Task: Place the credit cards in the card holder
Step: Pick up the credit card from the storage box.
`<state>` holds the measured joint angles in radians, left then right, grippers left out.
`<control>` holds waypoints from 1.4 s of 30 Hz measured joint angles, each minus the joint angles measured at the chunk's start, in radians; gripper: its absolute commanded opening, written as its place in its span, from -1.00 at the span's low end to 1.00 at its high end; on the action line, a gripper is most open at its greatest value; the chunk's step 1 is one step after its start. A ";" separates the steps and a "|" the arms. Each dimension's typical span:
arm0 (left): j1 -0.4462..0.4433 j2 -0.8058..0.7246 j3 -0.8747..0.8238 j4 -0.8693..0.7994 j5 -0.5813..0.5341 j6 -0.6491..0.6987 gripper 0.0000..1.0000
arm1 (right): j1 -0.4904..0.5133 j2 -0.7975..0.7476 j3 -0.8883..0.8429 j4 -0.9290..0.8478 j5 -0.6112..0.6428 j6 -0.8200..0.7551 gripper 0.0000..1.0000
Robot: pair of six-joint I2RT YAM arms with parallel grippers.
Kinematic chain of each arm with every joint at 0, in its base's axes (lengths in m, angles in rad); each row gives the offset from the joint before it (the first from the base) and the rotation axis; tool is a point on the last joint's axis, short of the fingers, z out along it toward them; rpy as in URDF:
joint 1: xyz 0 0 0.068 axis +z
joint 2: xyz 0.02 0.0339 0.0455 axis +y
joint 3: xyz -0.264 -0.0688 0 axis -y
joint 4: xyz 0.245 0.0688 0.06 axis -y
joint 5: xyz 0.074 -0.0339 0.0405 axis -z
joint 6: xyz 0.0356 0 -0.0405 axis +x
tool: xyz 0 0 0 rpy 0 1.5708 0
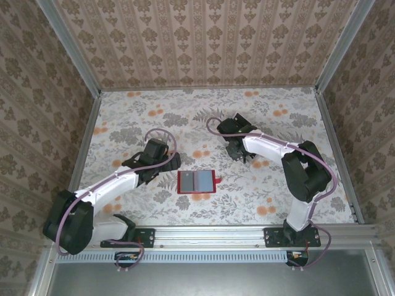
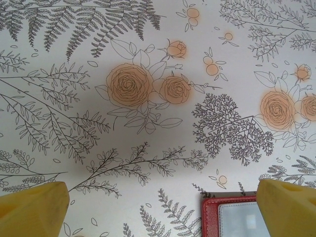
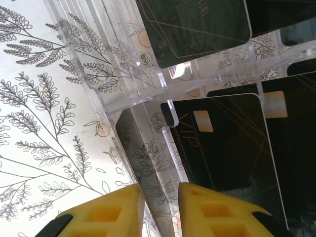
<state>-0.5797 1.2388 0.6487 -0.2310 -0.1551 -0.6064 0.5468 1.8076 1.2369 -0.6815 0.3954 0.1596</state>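
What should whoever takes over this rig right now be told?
Left gripper: open, over the table next to the card holder.
Right gripper: jaws nearly together at the clear tray; grip unclear.
Credit cards: in the tray's slots.
Card holder lies open and flat; no black card seen inside.
Left to do: all cards.

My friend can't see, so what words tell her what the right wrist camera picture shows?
Black cards, one marked VIP, sit in a clear plastic tray, just past the right gripper, whose yellow fingers stand close together. A flowery table cover lies to the left.
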 measured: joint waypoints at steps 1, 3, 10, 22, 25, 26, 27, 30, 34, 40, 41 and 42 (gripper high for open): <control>0.000 0.000 0.000 0.000 0.002 0.000 1.00 | 0.000 0.000 0.000 0.000 -0.003 0.000 -0.48; 0.000 0.000 0.000 0.000 0.003 0.000 1.00 | 0.000 0.000 0.000 0.000 -0.003 0.000 -0.56; 0.000 0.000 0.000 0.003 0.013 0.000 0.99 | 0.000 0.000 0.000 -0.001 -0.001 -0.004 -0.71; 0.000 0.001 0.000 0.016 0.029 0.000 1.00 | 0.000 0.000 0.006 -0.003 0.021 -0.053 -0.88; 0.000 0.002 0.000 0.016 0.029 0.000 1.00 | 0.000 -0.002 0.012 -0.005 0.025 -0.060 -0.92; 0.000 0.002 0.000 0.016 0.029 0.000 1.00 | 0.000 -0.004 0.014 -0.005 0.026 -0.061 -0.94; 0.000 0.002 0.000 0.016 0.029 0.000 1.00 | 0.000 -0.006 0.018 -0.006 0.028 -0.064 -0.95; 0.000 0.003 0.000 0.016 0.029 0.000 1.00 | 0.000 -0.018 0.026 -0.013 0.029 -0.076 -1.00; 0.000 0.003 0.000 0.015 0.029 0.000 1.00 | 0.000 -0.049 0.045 -0.034 0.032 -0.079 -1.00; 0.000 0.003 0.000 0.013 0.029 0.000 1.00 | 0.013 -0.181 0.062 -0.042 0.002 -0.056 -1.00; 0.000 0.003 0.000 0.013 0.029 0.000 1.00 | 0.017 -0.204 0.062 -0.042 -0.015 -0.048 -1.00; 0.000 0.002 0.000 0.011 0.029 0.002 1.00 | 0.024 -0.232 0.062 -0.040 -0.039 -0.030 -1.00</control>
<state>-0.5797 1.2411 0.6487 -0.2203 -0.1265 -0.6044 0.5705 1.5757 1.2987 -0.7219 0.3569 0.1299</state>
